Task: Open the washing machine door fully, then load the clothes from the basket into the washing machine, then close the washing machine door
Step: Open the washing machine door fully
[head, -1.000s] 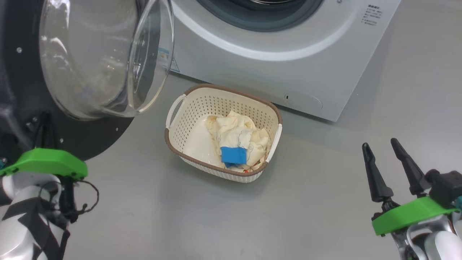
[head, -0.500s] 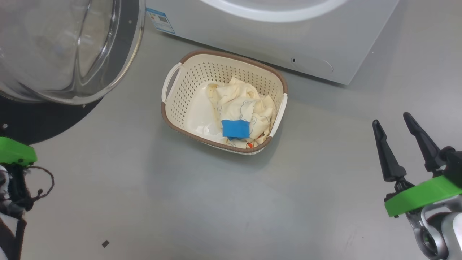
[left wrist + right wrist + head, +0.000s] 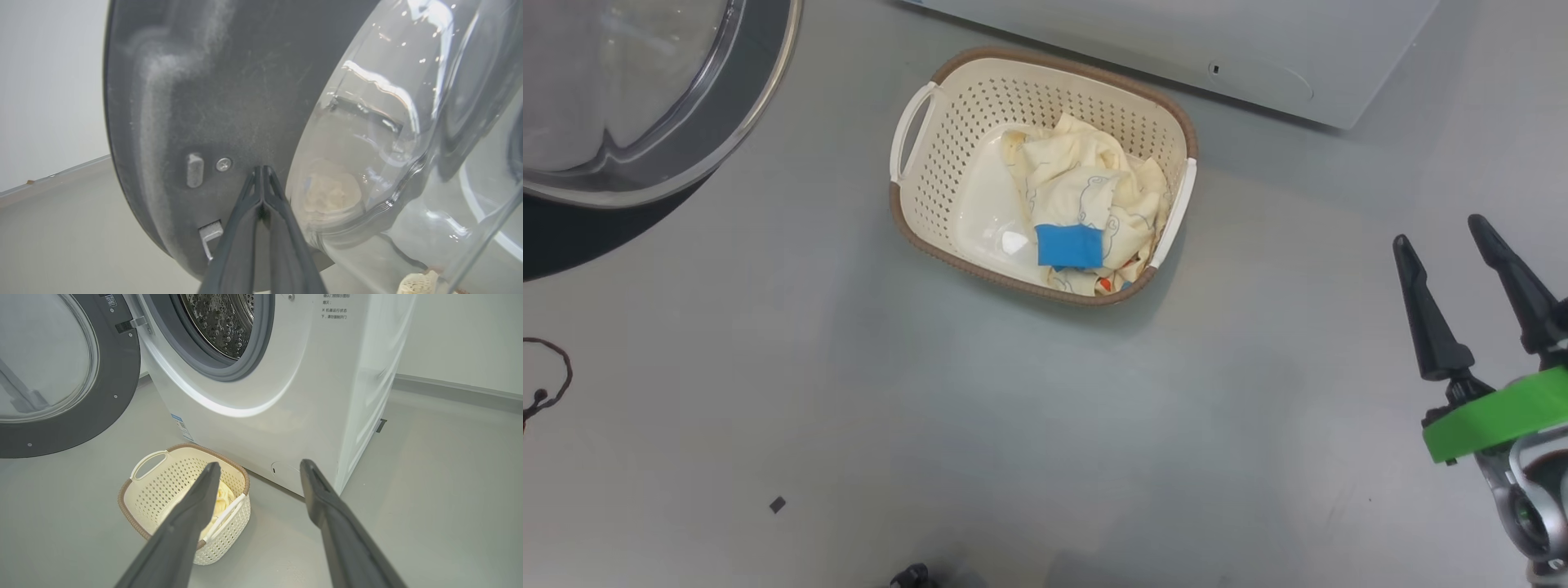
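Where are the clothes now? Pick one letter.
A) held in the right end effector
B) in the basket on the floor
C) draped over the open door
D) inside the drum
B: the clothes lie bunched in the basket, which stands on the floor before the washing machine.

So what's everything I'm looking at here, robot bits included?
washing machine: one, white, behind the basket
washing machine door: one, black with a clear glass bulge, open, on the robot's left
basket: one, cream with a brown rim, on the floor
clothes: one heap, pale cream with a blue patch, inside the basket
floor: grey, with a small dark speck
left hand: one, dark fingers shut, close to the door's inner face
right hand: one, dark fingers open, empty
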`<state>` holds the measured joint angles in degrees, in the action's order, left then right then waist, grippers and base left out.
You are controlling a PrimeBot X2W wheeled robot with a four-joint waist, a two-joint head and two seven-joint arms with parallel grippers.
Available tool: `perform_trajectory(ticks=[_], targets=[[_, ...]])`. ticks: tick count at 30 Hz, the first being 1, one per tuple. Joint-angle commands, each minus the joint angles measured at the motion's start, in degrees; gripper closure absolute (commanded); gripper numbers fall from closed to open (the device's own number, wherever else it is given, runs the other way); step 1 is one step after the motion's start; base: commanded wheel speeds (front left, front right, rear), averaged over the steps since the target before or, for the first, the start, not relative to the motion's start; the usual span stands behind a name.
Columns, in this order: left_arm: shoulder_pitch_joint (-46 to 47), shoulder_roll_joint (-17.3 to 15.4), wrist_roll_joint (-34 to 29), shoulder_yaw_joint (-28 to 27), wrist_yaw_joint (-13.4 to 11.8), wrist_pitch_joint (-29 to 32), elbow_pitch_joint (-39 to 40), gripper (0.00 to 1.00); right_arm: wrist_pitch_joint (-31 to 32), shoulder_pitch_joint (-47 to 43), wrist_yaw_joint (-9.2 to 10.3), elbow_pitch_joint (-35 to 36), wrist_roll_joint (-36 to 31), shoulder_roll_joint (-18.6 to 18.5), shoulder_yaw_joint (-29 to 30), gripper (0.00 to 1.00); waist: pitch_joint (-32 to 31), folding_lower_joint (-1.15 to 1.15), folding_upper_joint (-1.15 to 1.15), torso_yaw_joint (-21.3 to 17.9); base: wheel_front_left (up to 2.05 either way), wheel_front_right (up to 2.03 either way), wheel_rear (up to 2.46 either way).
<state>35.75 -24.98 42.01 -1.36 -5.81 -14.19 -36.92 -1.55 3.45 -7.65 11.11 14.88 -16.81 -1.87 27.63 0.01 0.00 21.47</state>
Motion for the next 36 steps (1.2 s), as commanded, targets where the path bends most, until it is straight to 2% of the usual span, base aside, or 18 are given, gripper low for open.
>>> perform_trajectory(ticks=[1, 10, 19, 27, 36], targets=[[1.8, -4.7, 0.2, -2.9, 0.2, -0.6, 0.4, 1.00, 0.3, 1.4, 0.16, 2.4, -0.6, -1.5, -0.7, 0.00, 0.5, -0.01, 0.00, 0.4, 0.00, 0.00, 0.00], [4.0, -4.6, -1.1, -4.3, 2.1, -0.8, -2.5, 1.00, 1.5, 2.3, 0.16, 3.3, -0.8, -2.6, -0.9, 0.00, 1.4, -0.01, 0.00, 0.7, 0.00, 0.00, 0.00], [3.4, -3.4, -4.0, -6.0, 3.7, -0.8, -2.8, 1.00, 0.5, 2.3, 0.16, 2.3, -0.6, -2.0, -0.3, 0.00, -1.2, -0.01, 0.00, 0.7, 0.00, 0.00, 0.00], [1.8, -1.9, -8.2, -2.4, 6.0, -0.8, -1.8, 1.00, -2.3, 1.2, 0.16, -0.8, 0.1, 0.1, -0.3, 0.00, -7.8, -0.01, 0.00, 0.7, 0.00, 0.00, 0.00], [-1.0, -0.2, -12.3, 3.5, 5.7, 0.8, 1.7, 1.00, -5.0, -0.1, 0.16, -3.6, 0.6, 2.6, -1.1, 0.00, -14.7, -0.01, 0.00, -0.7, 0.00, 0.00, 0.00]])
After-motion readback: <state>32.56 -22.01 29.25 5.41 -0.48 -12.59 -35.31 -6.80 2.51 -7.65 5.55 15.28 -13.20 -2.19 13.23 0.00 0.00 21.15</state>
